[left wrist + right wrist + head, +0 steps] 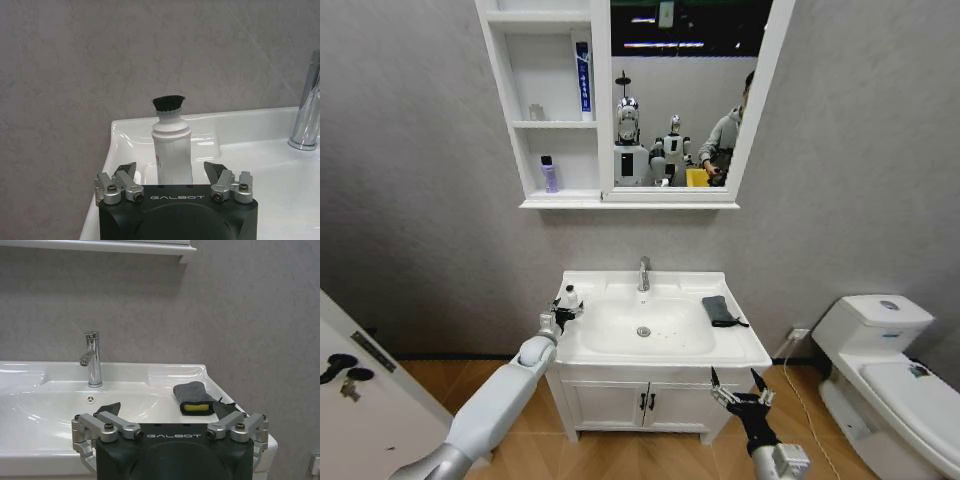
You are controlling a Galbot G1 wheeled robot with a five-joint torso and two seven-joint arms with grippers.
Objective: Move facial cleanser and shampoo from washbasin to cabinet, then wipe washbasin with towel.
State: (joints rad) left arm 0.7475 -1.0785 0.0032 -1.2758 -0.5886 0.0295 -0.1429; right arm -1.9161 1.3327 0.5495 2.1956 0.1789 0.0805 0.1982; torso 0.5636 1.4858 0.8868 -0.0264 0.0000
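Observation:
A white bottle with a black bristle brush on top stands on the washbasin's left rim; I cannot tell whether it is the shampoo or the facial cleanser. My left gripper is at it. In the left wrist view the bottle stands upright between the open fingers, with a gap on each side. The dark towel lies folded on the right rim. My right gripper hangs open before the basin's front edge, facing the towel. In the cabinet, a blue tube stands above a purple bottle.
A chrome tap stands at the back of the bowl. Below is a two-door vanity. A white toilet stands to the right, and a door edge at the left. A mirror fills the cabinet's right part.

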